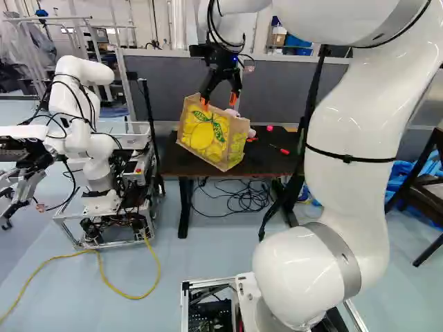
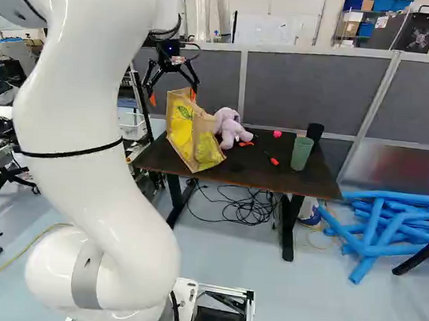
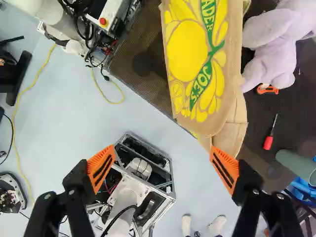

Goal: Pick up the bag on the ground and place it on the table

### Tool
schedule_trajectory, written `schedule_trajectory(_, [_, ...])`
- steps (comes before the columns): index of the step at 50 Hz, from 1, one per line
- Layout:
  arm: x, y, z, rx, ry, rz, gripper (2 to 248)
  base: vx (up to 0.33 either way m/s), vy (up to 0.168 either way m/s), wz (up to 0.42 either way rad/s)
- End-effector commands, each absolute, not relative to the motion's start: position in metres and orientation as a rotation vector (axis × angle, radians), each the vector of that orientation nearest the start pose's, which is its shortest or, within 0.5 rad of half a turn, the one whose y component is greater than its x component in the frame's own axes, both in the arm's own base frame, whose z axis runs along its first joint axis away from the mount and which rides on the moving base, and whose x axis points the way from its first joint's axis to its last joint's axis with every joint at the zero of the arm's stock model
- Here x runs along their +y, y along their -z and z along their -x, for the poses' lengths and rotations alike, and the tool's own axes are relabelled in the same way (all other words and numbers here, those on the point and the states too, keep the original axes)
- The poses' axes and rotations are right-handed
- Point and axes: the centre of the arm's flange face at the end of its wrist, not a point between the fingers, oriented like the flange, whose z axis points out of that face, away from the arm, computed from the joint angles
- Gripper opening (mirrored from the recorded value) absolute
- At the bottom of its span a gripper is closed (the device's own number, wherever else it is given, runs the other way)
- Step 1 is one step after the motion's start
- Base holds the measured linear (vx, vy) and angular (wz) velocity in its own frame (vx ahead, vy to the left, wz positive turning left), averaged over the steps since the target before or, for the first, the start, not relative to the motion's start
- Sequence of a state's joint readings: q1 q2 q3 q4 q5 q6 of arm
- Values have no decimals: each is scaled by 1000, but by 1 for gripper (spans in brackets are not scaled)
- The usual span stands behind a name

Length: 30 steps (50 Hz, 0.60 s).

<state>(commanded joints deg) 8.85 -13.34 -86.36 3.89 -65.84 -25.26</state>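
Note:
My gripper (image 1: pixel 219 101) is above the bag (image 1: pixel 202 135) in the left base view. In the wrist view the gripper (image 3: pixel 163 169) stands wide open, nothing gripped; the tan bag (image 3: pixel 197 59) with its yellow lemon print lies ahead, its near end close to one orange pad. The bag is on the left part of the dark table (image 2: pixel 273 176), tilted, with a corner over the front edge. Whether a finger touches it, I cannot tell.
A lilac plush toy (image 2: pixel 230 126) sits beside the bag. Further along the table are a red screwdriver (image 3: pixel 269 138) and a green cup (image 2: pixel 301 153). Another robot (image 1: pixel 93 145) stands to the left. Cables (image 1: pixel 242 196) lie under the table; blue tubes (image 2: pixel 395 227) are at right.

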Motion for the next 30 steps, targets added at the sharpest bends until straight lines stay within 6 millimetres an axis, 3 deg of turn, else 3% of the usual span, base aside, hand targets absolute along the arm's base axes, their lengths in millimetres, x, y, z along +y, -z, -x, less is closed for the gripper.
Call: schedule_trajectory(30, [91, -673, -545, -871, 206, 2964, 247, -128, -4, 4])
